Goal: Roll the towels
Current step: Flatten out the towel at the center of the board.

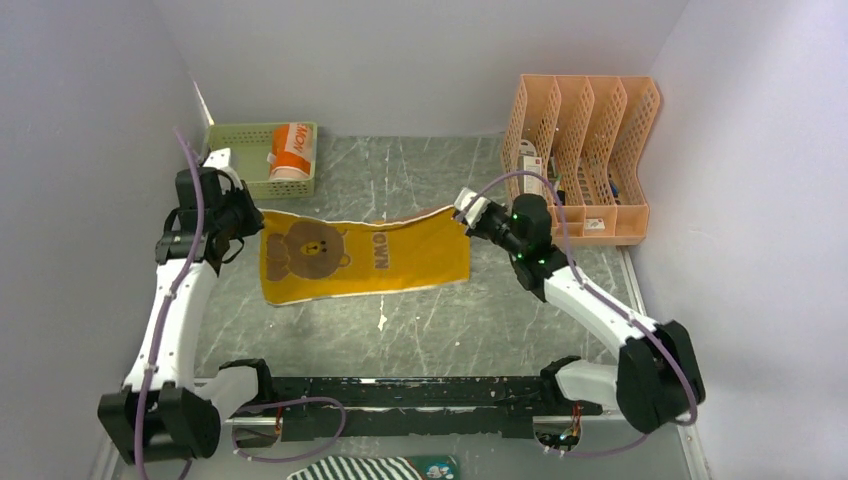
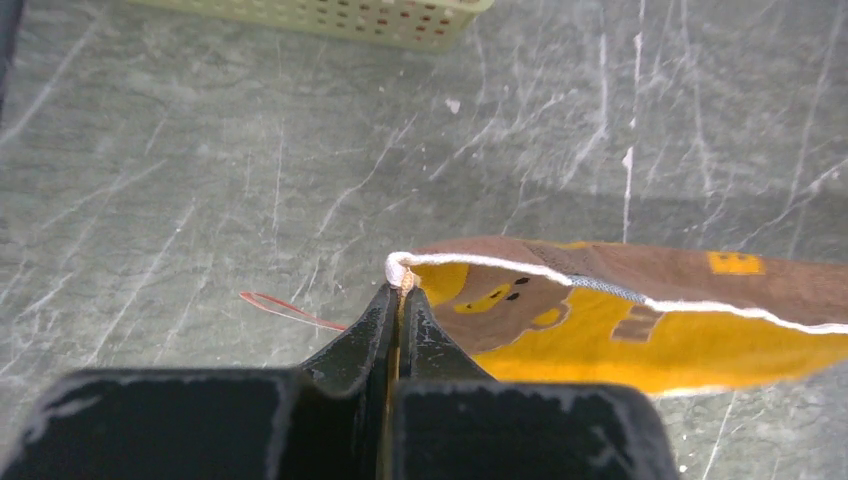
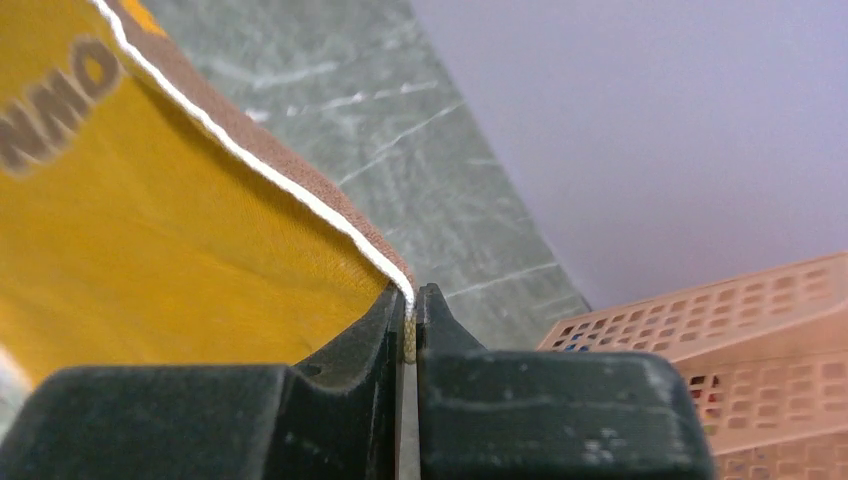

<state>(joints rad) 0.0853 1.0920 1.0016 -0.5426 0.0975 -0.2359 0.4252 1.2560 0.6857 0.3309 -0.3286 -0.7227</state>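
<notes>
A yellow towel (image 1: 370,262) with a brown bear print hangs stretched between both grippers, sagging above the table. My left gripper (image 1: 255,218) is shut on its left top corner; in the left wrist view the white-hemmed corner sticks out from the closed fingertips (image 2: 402,290), and the yellow towel (image 2: 620,340) runs off to the right. My right gripper (image 1: 467,213) is shut on the right top corner, with the hem pinched at the tips (image 3: 413,295) and the yellow towel (image 3: 150,230) spreading left. An orange towel (image 1: 291,152) lies rolled in the green basket (image 1: 232,140).
A peach file organizer (image 1: 585,150) stands at the back right, close behind the right gripper, and the organizer (image 3: 700,330) shows again in the right wrist view. A black-and-white striped cloth (image 1: 350,468) lies at the near edge. A red thread loop (image 2: 285,308) lies on the table.
</notes>
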